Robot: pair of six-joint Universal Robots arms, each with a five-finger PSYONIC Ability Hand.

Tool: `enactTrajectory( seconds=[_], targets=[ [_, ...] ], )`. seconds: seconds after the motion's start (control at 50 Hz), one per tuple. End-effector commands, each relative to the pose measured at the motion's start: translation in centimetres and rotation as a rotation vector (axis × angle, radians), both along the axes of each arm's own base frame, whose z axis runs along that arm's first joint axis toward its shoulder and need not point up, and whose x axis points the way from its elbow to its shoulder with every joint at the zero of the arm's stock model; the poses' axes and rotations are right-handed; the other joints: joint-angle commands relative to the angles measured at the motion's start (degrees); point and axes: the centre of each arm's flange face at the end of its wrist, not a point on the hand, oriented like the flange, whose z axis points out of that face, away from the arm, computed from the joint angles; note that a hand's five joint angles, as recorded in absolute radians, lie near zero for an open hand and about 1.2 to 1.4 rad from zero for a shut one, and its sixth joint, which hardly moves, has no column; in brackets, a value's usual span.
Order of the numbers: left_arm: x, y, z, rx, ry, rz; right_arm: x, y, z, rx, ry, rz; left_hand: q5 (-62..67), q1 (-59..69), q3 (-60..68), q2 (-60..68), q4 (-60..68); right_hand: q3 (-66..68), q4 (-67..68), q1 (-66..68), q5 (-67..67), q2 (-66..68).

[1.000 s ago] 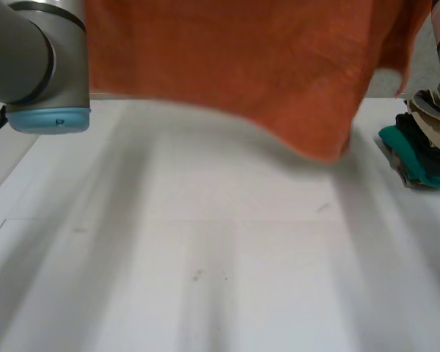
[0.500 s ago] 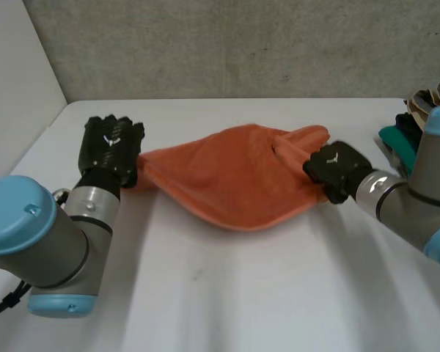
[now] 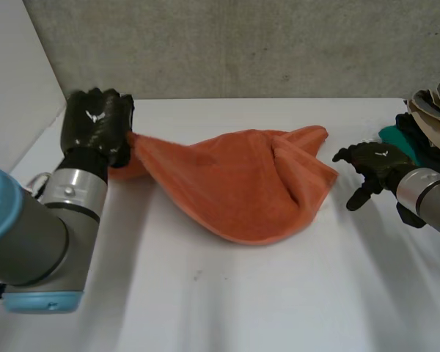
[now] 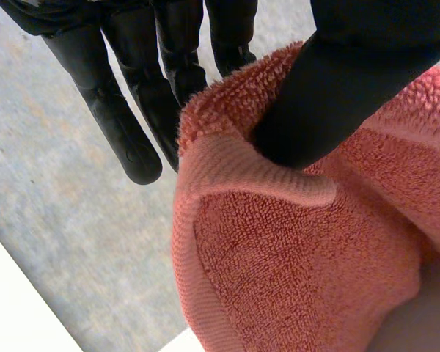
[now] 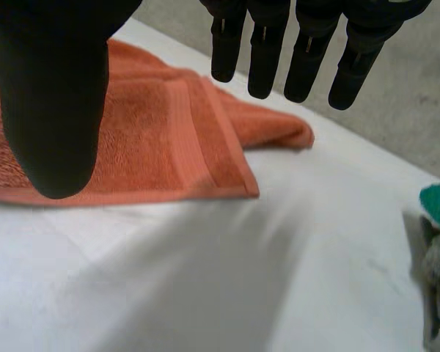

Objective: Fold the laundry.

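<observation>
Orange terry cloth makes up the towel [image 3: 242, 183], which lies in a loose, rumpled heap across the middle of the white table [image 3: 227, 308], its hemmed edge folded over itself at the right end. The left hand [image 3: 97, 125] has the towel's left end, raised a little off the surface so the cloth slopes down from it to the heap. In the left wrist view the thumb [image 4: 337, 81] presses on the ribbed hem of the towel [image 4: 293, 257] and pins it against the nearly straight fingers [image 4: 125, 125] behind it. The right hand [image 3: 374, 163] hangs just beside the towel's right end, apart from it, with a strip of bare table between them. Its fingers [image 5: 308, 59] are spread and straight, the thumb [image 5: 51, 95] stands well away from them, and they hold nothing; a flat corner of the towel [image 5: 154, 139] lies on the table below them. Close behind the right forearm, at the table's right edge, sits a pile of laundry [image 3: 429, 121] in teal, black and beige, partly hidden by that arm. A grey wall [image 3: 242, 44] runs along the far side of the table.
</observation>
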Motion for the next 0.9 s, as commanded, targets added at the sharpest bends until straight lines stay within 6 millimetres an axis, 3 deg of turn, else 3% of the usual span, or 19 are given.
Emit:
enactTrajectory(
  seconds=[0.02, 0.1, 0.2, 0.3, 0.4, 0.5, 0.56, 0.7, 0.72, 0.8, 0.9],
  targets=[
    [-0.8, 2.6, 7.0, -0.072, 0.069, -0.064, 0.2, 0.7, -1.8, 0.090, 0.009, 0.011, 13.87, 13.25, 11.43, 11.20, 11.14, -1.93, -1.75, -3.43, 0.34, -3.30],
    [-1.5, 3.9, 10.0, -0.096, 0.094, -0.104, 0.3, 0.9, -2.6, 0.110, -0.074, -0.042, 13.87, 13.25, 11.43, 11.20, 11.14, -10.93, -10.75, -12.43, -8.66, -12.30],
    [-2.0, 4.7, 12.2, -0.114, 0.107, -0.130, 1.0, 2.7, -3.2, 0.183, -0.219, -0.125, 13.87, 13.25, 11.43, 11.20, 11.14, -10.93, -10.75, -12.43, -8.66, -12.30],
    [-2.5, 5.6, 14.6, -0.152, 0.134, -0.159, 3.5, 6.3, -1.2, 0.126, -0.305, -0.137, 13.87, 13.25, 11.43, 11.20, 11.14, -10.93, -10.75, -12.43, -8.66, -12.30],
    [-3.1, 6.5, 16.9, -0.193, 0.164, -0.185, 6.0, 9.0, -1.6, 0.085, -0.310, -0.113, 13.87, 13.25, 11.43, 11.20, 11.14, -10.93, -10.75, -12.43, -8.66, -12.30],
    [-3.2, 6.9, 17.9, -0.214, 0.183, -0.190, 8.8, 11.8, -1.5, 0.090, -0.339, -0.045, 13.87, 13.25, 11.43, 11.20, 11.14, -10.93, -10.75, -12.43, -8.66, -12.30],
    [-3.1, 6.8, 18.3, -0.222, 0.194, -0.176, 9.7, 12.4, -2.8, 0.118, -0.329, -0.022, 13.87, 13.25, 11.43, 11.20, 11.14, -10.93, -10.75, -12.43, -8.66, -12.30],
    [-3.2, 7.5, 18.8, -0.226, 0.204, -0.187, 10.5, 11.1, -4.1, 0.103, -0.322, -0.007, 13.87, 13.25, 11.43, 11.20, 11.14, -9.56, -9.38, -11.05, -7.28, -10.93],
    [-3.2, 7.7, 18.8, -0.226, 0.204, -0.190, 10.9, 10.7, -4.5, 0.093, -0.321, 0.004, 13.87, 13.25, 11.43, 11.20, 11.14, 8.15, 8.33, 6.65, 10.42, 6.78],
    [-3.3, 8.3, 19.1, -0.230, 0.211, -0.204, 11.8, 10.0, -5.6, 0.090, -0.312, 0.061, 13.87, 13.25, 11.43, 11.20, 11.14, 58.90, 59.08, 57.40, 61.17, 57.53],
    [-2.4, 9.1, 20.0, -0.252, 0.233, -0.186, 12.4, 10.2, -5.3, 0.083, -0.302, 0.141, 13.87, 13.25, 11.43, 11.20, 11.14, 59.07, 59.25, 57.57, 61.34, 57.70]
  ],
)
